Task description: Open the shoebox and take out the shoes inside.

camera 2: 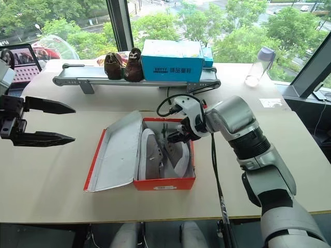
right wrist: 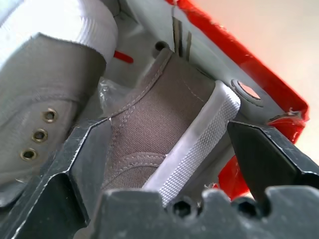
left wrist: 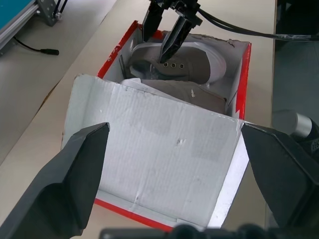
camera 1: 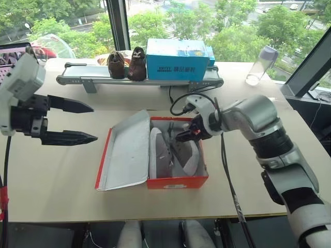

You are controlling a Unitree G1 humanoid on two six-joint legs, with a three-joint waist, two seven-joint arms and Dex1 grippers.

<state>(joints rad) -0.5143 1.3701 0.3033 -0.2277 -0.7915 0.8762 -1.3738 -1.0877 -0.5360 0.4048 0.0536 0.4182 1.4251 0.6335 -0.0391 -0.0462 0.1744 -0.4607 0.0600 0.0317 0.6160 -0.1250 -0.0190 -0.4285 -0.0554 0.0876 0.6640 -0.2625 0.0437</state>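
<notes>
Your right gripper [camera 1: 187,135], jaws wide, straddles one sneaker [right wrist: 164,124] w/ a finger near the shoebox [camera 1: 176,182] wall; closing may snag cardboard along with the shoe.

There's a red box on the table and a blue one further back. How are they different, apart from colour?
The red shoebox lies open with its lid folded out flat to one side, while the blue box is shut. The red one sits directly on the table; the blue one stands on a grey rack near the window. Grey shoes lie inside the red box; brown shoes stand outside, next to the blue one. Both are rectangular cardboard boxes.
</notes>
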